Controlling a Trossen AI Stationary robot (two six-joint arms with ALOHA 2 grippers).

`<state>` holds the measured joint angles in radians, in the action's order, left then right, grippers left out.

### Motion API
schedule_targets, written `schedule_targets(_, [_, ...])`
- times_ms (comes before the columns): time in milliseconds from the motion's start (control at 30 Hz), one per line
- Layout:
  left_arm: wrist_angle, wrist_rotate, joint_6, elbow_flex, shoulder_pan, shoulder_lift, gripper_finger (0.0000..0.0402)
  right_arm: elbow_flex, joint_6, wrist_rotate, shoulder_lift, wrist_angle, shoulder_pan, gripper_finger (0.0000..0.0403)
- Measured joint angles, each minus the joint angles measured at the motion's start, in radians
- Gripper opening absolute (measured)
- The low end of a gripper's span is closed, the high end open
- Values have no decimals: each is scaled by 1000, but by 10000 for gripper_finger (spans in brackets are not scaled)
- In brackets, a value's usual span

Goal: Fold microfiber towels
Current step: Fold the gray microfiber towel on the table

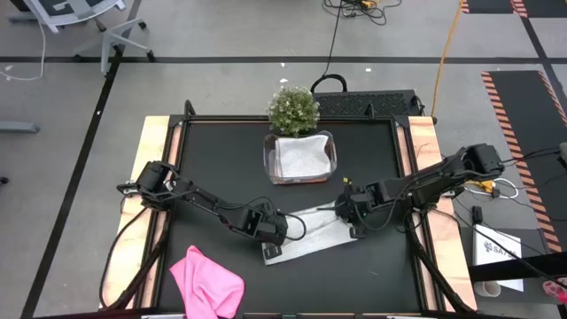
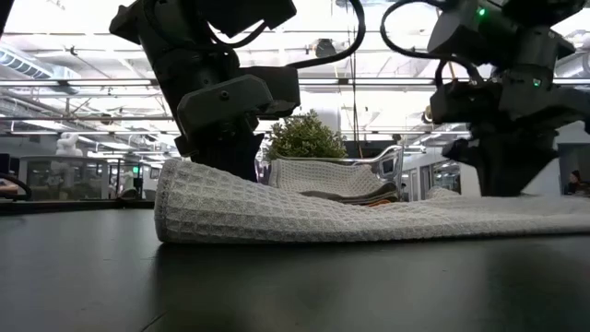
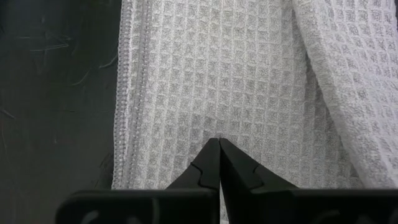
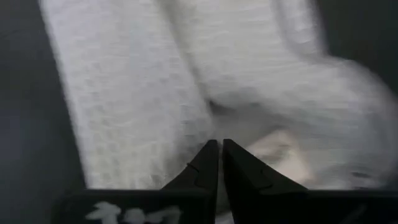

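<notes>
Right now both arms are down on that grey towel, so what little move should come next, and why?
Probably keep the left gripper in place and draw the right end out to spread the towel wider. The grey towel lies as a long, narrow strip on the black table. The left gripper and right gripper sit at opposite ends, fingers shut.

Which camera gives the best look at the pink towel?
The high view: the pink towel lies crumpled at the near left corner of the black table, mostly visible. The low view and both wrist views do not show it; they only show the grey towel being worked.
</notes>
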<state>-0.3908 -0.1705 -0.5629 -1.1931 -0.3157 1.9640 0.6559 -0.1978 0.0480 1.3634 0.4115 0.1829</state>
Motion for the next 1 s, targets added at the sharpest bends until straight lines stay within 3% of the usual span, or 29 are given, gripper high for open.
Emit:
schedule_targets(233, [0,-3,-16,0,0,0,12,0,-256,335,-2,-90,70,3])
schedule_targets(400, [-1,-3,-18,0,0,0,5,1,-390,373,-100,-108,171,1])
schedule_targets(567, [-1,-4,-18,0,0,0,15,1,-462,265,-158,-98,266,1])
schedule_targets(833, [-1,-6,-18,0,0,0,10,1,-329,-89,-171,-92,248,0])
schedule_targets(1000, [-1,-6,-22,0,0,0,11,1,-278,-99,-128,-98,205,0])
